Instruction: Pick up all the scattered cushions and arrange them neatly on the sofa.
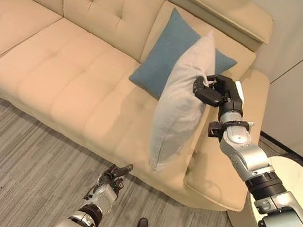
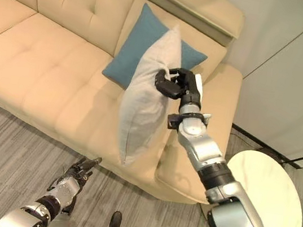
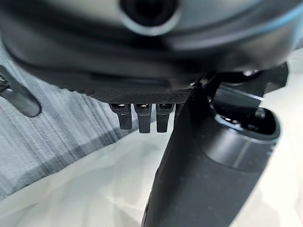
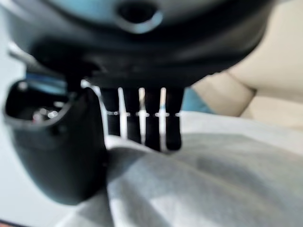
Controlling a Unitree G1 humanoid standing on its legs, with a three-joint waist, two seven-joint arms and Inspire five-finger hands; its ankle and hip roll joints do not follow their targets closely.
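- No writing legible.
- Right hand (image 1: 214,91) pinches the grey cushion (image 1: 181,104) upright against the blue cushion (image 1: 169,50) on the sofa (image 1: 60,77).
- Left hand (image 1: 112,179), fingers relaxed, hangs before the sofa.

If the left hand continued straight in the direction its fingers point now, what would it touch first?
Probably the front edge of the sofa. The left hand hangs low over the floor, fingers relaxed and aimed at the seat front just below the grey cushion held by the right hand. Depth is unclear.

Right hand (image 1: 216,91) pinched shut (left hand (image 1: 112,179) low, relaxed).
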